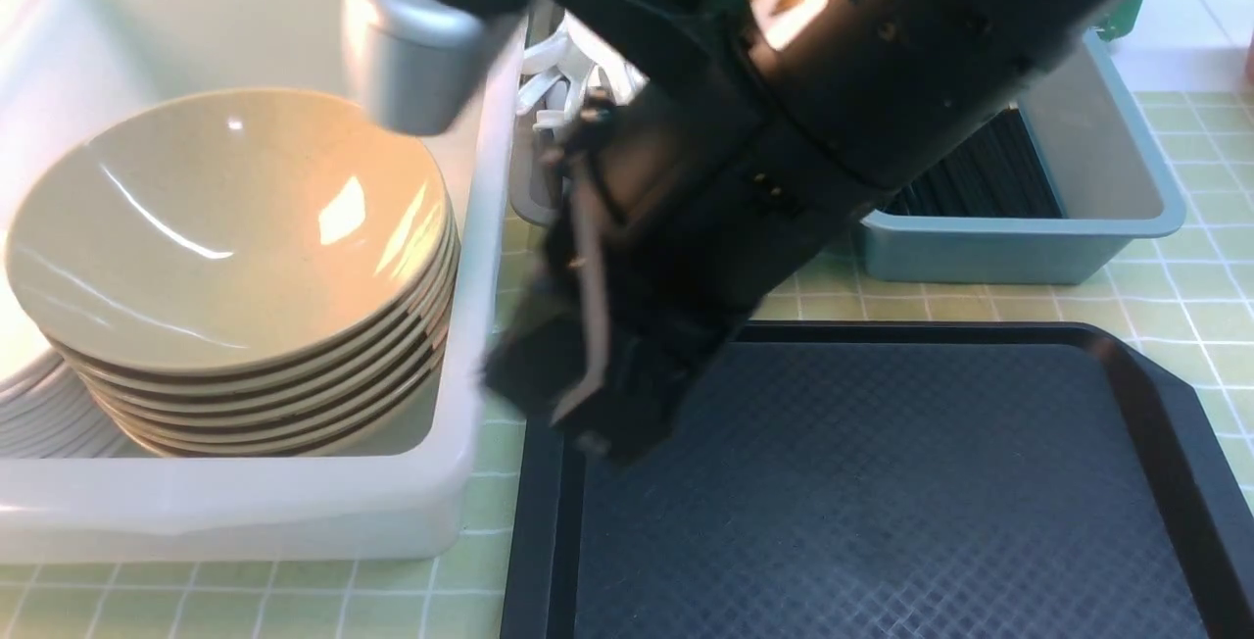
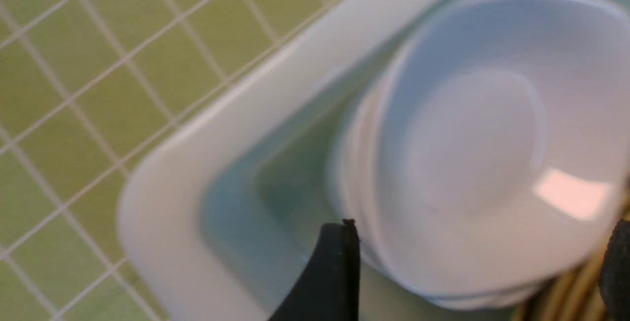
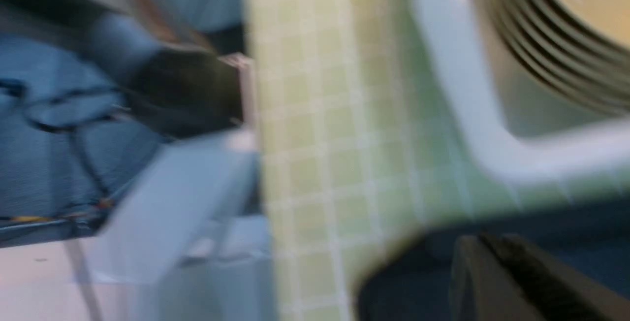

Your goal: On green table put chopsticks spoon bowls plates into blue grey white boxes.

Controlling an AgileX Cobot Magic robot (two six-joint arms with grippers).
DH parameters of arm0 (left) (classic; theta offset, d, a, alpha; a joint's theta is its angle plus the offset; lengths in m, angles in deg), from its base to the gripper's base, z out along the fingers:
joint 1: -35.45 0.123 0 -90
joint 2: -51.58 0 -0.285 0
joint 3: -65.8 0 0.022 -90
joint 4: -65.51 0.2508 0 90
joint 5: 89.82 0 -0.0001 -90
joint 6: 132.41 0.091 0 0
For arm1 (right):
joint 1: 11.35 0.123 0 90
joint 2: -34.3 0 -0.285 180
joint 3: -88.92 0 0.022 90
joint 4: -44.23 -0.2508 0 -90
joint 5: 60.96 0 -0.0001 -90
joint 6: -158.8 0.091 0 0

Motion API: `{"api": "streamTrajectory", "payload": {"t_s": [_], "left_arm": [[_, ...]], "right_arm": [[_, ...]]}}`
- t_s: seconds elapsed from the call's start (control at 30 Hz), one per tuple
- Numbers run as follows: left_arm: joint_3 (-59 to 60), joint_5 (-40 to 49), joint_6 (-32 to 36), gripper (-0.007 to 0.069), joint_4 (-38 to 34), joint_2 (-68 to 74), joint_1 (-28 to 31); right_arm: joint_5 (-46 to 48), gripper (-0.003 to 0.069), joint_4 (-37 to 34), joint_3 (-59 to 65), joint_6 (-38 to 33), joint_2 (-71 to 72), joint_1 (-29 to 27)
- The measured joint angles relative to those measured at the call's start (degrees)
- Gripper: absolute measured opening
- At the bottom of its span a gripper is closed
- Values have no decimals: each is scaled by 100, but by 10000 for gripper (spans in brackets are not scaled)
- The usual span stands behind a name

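In the left wrist view my left gripper (image 2: 480, 267) stands open over a stack of white plates (image 2: 472, 144) lying in the white box (image 2: 197, 153). Nothing is held between its fingers (image 2: 339, 272). Beside the plates (image 1: 39, 414) in that box (image 1: 480, 257) is a stack of beige bowls (image 1: 225, 227). My right gripper (image 1: 578, 418) is shut and empty, high over the far-left corner of the black tray (image 1: 882, 482); its view is blurred. White spoons (image 1: 558, 80) show in the grey box (image 1: 534, 208) behind the arm. Black chopsticks (image 1: 989, 178) lie in the blue box (image 1: 1019, 247).
The right arm crosses the middle of the front view and hides most of the grey box. The green table (image 1: 1176, 257) shows between the boxes and the tray. The left arm is out of the front view.
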Motion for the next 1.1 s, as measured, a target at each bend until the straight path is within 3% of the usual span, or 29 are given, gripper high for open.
{"api": "streamTrajectory", "payload": {"t_s": [0.17,0.27,0.4,0.47,0.6,0.73,0.8,0.97,1.1], "left_arm": [[-357,355,1381,660,-1055,-526,-1201],[-435,645,1740,627,-1284,-743,-1922],[-405,1213,2009,487,-1324,-1330,-3229],[-315,1277,2009,438,-1343,-1561,-3509],[492,1388,1742,227,-1444,-2775,-4281],[1315,1325,1379,97,-1606,-3833,-4502],[1978,1139,1114,24,-1765,-4769,-4540],[2976,749,618,-1,-2120,-6352,-4544],[3380,311,479,-1,-2253,-7032,-4544]], "right_arm": [[556,57,1444,43,1188,120,-51],[568,61,2051,169,1816,406,-51],[426,68,2847,712,2583,1538,-56],[144,69,2927,989,2663,2049,-56],[-1282,74,3165,2701,2790,3980,-56],[-2052,78,3688,4214,3185,5384,-56],[-2451,78,4188,5414,3768,6640,-56],[-2909,78,4862,7190,4862,8756,-56],[-3006,79,4951,7823,5118,9199,-56]]}}
